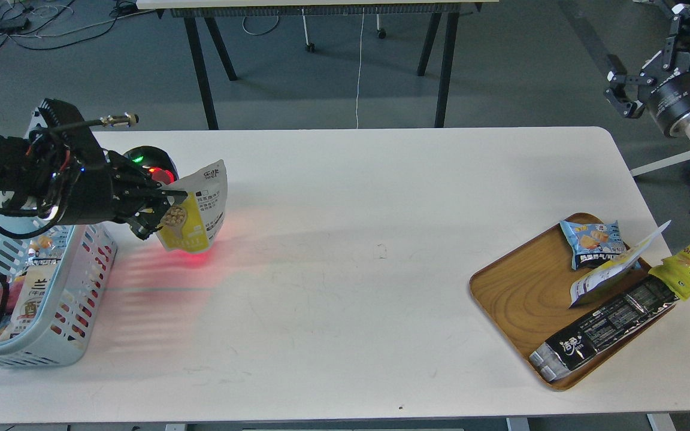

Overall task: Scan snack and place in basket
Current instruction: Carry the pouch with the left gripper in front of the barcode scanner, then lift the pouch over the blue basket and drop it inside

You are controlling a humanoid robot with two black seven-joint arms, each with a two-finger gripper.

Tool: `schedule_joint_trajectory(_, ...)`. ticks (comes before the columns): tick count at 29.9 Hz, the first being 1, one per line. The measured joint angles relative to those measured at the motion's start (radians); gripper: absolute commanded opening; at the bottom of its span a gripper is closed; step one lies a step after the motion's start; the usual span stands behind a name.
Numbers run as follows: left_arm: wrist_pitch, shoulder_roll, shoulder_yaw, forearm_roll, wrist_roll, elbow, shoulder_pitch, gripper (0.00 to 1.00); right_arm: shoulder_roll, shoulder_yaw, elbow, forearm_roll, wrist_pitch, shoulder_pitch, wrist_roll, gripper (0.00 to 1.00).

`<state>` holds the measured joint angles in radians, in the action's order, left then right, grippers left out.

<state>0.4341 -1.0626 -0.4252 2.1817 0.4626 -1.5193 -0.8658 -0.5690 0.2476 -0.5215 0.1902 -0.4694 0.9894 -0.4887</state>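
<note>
My left gripper [162, 209] has its fingers clamped on the left edge of the snack [197, 209], a small nut pouch, silvery-white on top and yellow below, with a block of dark print facing me. The pouch hangs above the white table [345, 251], just right of the light blue basket [63, 311] and directly in front of the black dome scanner [152, 164], which shows a green and a red light. Red glow spills on the table under the pouch and across the basket's slotted wall, so I judge the scan step is the one in hand

To do it well: keep the side facing away from me turned to the scanner window and hold steady in the beam; I can't tell where the barcode sits. Grip is only on the pouch edge, so no fast wrist swings or it may twist out. Once scanned, a short move left and down clears the thick rim and drops it in; the basket already holds several packets, so release low

My right gripper [623, 96] is raised far right off the table, its jaws look spread and holding nothing. Below it the wooden tray [513, 293] carries a light-blue cracker packet [593, 239], a pale pouch [614, 269] and a long black packet [602, 329], with a yellow packet [689, 266] just off the tray's edge
</note>
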Motion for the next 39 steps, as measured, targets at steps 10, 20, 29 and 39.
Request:
schedule_joint_trajectory(10, -0.001, 0.025, 0.000, 0.000, -0.015, 0.010, 0.015, 0.00, 0.001, 0.004, 0.000, 0.000, 0.000, 0.000, 0.000, 0.99)
schedule_joint_trajectory(20, 0.000, 0.031, -0.009, 0.000, -0.014, 0.001, 0.010, 0.00, 0.001, 0.017, 0.000, 0.000, 0.000, 0.000, 0.000, 0.99)
schedule_joint_trajectory(29, -0.019, -0.033, -0.036, 0.000, -0.003, -0.034, 0.008, 0.00, 0.001, 0.030, 0.000, 0.000, 0.000, 0.000, 0.000, 0.99)
schedule_joint_trajectory(39, -0.021, -0.213, -0.136, -0.112, 0.020, -0.143, 0.005, 0.00, -0.007, 0.039, 0.001, 0.000, -0.019, 0.000, 0.000, 0.99)
